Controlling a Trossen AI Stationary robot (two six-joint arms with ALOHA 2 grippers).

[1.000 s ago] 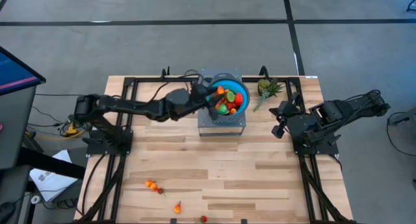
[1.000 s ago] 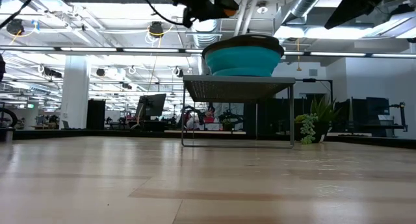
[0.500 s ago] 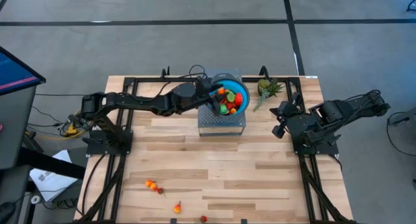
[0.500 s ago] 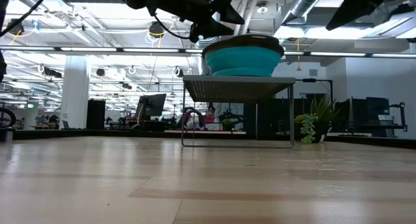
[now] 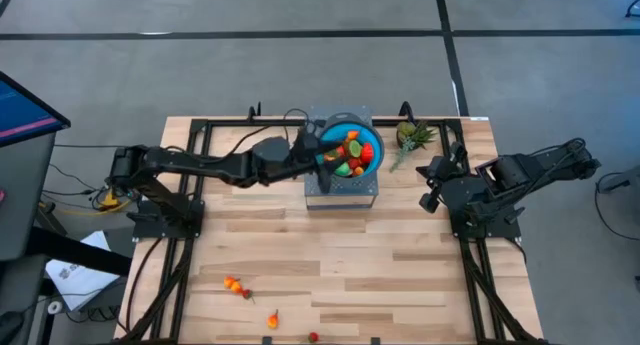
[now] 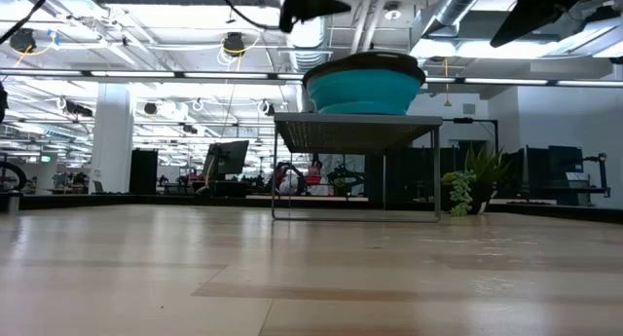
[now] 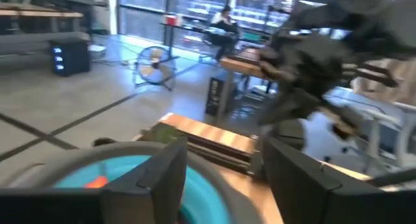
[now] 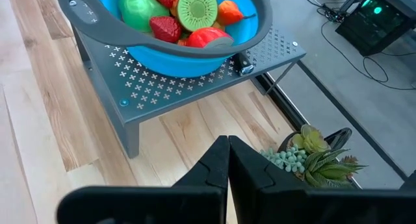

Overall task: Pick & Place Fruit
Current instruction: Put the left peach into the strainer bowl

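The left gripper hung at the left rim of the blue bowl on its perforated stand, fingers parted and empty. The bowl was heaped with fruit; a low pass might have clipped the rim and spilled it. More fruit lay along the bench's near edge, liable to roll off. The right gripper waited at the right, fingers clenched.

Mixed-colour fruit heaped in the blue bowl; several strays at table's near edge.
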